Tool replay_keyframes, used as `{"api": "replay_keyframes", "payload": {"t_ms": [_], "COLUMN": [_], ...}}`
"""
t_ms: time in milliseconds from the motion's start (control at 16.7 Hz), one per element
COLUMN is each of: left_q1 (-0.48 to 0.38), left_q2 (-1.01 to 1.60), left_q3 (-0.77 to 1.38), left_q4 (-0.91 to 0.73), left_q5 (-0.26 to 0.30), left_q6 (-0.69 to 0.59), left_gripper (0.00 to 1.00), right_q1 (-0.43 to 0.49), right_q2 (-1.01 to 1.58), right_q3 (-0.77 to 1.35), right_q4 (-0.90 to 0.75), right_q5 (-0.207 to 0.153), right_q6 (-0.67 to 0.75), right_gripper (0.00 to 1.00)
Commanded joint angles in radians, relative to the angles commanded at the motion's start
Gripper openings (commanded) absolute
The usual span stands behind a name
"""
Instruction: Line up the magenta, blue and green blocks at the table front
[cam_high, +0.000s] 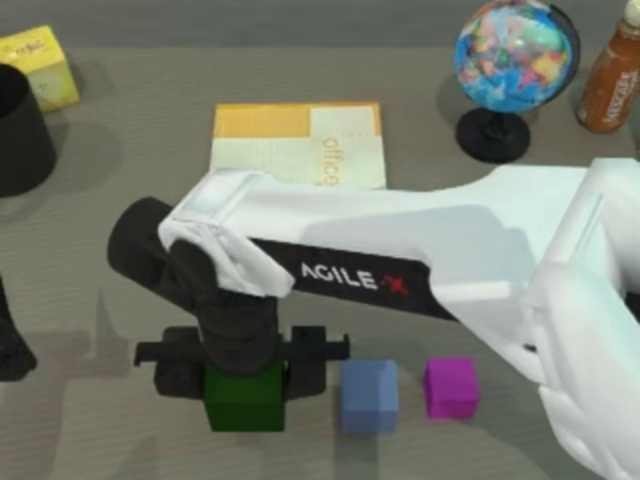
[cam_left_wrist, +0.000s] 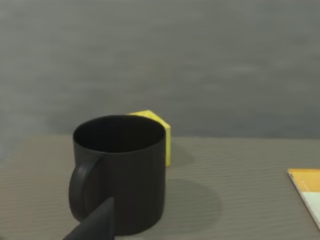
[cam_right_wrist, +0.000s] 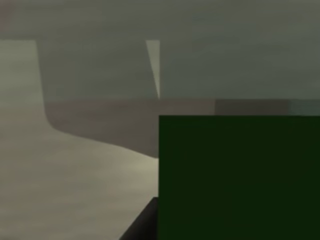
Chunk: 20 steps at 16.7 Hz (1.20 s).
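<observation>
Three blocks sit in a row near the front edge of the table (cam_high: 100, 440): the dark green block (cam_high: 245, 398) on the left, the blue block (cam_high: 369, 396) in the middle and the magenta block (cam_high: 450, 387) on the right. My right arm reaches across from the right. Its gripper (cam_high: 243, 365) stands over the green block (cam_right_wrist: 240, 175) and is shut on it. One dark finger (cam_right_wrist: 145, 225) presses against the block's side. The other finger is on the opposite side. My left gripper (cam_high: 10, 350) is parked at the left edge, open, with one finger (cam_left_wrist: 97, 222) showing.
A black mug (cam_high: 20, 130) and a pale yellow box (cam_high: 40, 65) stand at the back left. An orange-and-cream book (cam_high: 298, 145) lies at the back centre. A globe (cam_high: 515, 60) and a brown bottle (cam_high: 612, 80) stand at the back right.
</observation>
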Motion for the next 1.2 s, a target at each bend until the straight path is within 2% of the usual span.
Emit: {"api": "replay_keyframes", "payload": {"t_ms": [600, 1200], "left_q1": [0.000, 0.000], "left_q2": [0.000, 0.000], "left_q3": [0.000, 0.000], "left_q4": [0.000, 0.000], "left_q5": [0.000, 0.000], "left_q6": [0.000, 0.000], "left_gripper": [1.00, 1.00], "right_q1": [0.000, -0.002], "right_q2": [0.000, -0.001], "right_q3": [0.000, 0.004], "right_q4": [0.000, -0.004], "right_q5": [0.000, 0.000], "right_q6": [0.000, 0.000], "right_gripper": [0.98, 1.00]}}
